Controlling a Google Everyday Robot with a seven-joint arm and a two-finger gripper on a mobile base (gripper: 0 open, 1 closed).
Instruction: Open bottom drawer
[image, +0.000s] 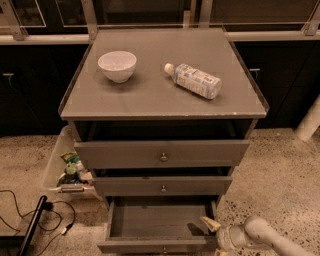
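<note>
Gripper (216, 235) sits low at the right, at the front right corner of the bottom drawer (150, 221), with its tip reaching over the drawer's right side into the box. It is apart, and does not grip the drawer front. Its pale arm (270, 240) runs off toward the lower right corner.

One grey cabinet stands on a speckled floor (280, 175), with three drawers. The top drawer (115, 154) and the middle drawer (125, 186) each stand slightly out. The bottom drawer is pulled well out, the farthest of the three, its grey floor in view. Each drawer front has one small round knob at the centre; the bottom one is cut off by the lower edge.

On the counter (160, 100) lie two things, well apart: one white bowl (117, 65), upright on the left, and one plastic bottle (194, 80), on its side on the right, cap toward the bowl.

One clear bin (52, 170) stands on the floor just left of the cabinet, holding a few coloured packets (72, 170). One dark cable (15, 210) curls on the floor nearby.
</note>
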